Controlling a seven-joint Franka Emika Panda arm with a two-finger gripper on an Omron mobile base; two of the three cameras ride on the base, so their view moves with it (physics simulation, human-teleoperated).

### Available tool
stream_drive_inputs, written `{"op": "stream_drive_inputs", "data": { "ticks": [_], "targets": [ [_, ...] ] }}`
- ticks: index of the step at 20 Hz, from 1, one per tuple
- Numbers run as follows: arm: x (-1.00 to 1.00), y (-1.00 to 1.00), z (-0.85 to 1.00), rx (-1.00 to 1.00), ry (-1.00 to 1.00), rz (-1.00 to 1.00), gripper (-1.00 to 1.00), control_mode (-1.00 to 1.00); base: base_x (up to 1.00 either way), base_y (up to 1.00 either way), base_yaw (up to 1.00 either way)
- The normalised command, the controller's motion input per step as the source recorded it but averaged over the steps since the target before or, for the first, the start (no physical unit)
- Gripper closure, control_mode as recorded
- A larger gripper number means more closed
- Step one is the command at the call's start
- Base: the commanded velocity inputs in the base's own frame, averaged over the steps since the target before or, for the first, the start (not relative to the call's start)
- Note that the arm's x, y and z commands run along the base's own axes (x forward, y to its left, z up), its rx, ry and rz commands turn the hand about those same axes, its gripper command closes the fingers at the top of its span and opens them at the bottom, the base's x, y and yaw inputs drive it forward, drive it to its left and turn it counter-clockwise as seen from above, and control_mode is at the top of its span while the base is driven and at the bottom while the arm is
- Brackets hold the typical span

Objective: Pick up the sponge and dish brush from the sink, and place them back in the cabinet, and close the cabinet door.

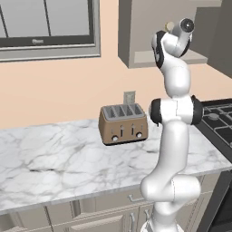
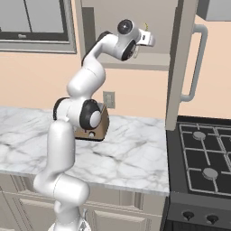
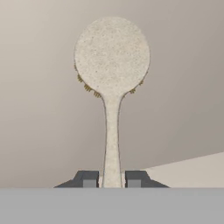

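Note:
My gripper [image 3: 111, 179] is shut on the thin pale handle of the dish brush [image 3: 112, 57]. The brush's round cream-tan head points away from the hand toward the plain grey inside of the cabinet [image 3: 39, 87]. In the right base view the hand [image 2: 143, 38] is raised to the open cabinet [image 2: 135, 16], just above its bottom shelf. The cabinet door [image 2: 180, 67] stands open to the right, its silver bar handle [image 2: 196, 63] facing out. In the left base view the brush head [image 1: 170, 25] shows beside the hand in the cabinet opening [image 1: 145, 31]. The sponge and the sink are out of view.
A copper toaster [image 1: 123, 123] stands on the white marble counter [image 1: 54, 158] under the cabinet, with a wall outlet [image 1: 129, 97] behind it. A black stove [image 2: 203, 158] lies to the right. A window [image 1: 45, 22] is at the upper left.

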Motion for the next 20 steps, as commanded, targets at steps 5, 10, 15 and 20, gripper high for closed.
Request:
{"op": "stream_drive_inputs", "data": {
  "ticks": [5,10,15,20],
  "targets": [
    [0.16,-0.05,-0.01,0.00,0.02,0.00,1.00,-1.00,0.00,0.00,0.00],
    [0.08,-0.04,-0.01,0.00,0.03,0.00,1.00,-1.00,0.00,0.00,0.00],
    [0.00,0.00,0.00,0.00,0.01,0.00,1.00,-1.00,0.00,0.00,0.00],
    [0.00,0.00,0.00,0.00,0.00,0.00,-1.00,-1.00,0.00,0.00,0.00]
  ]
}}
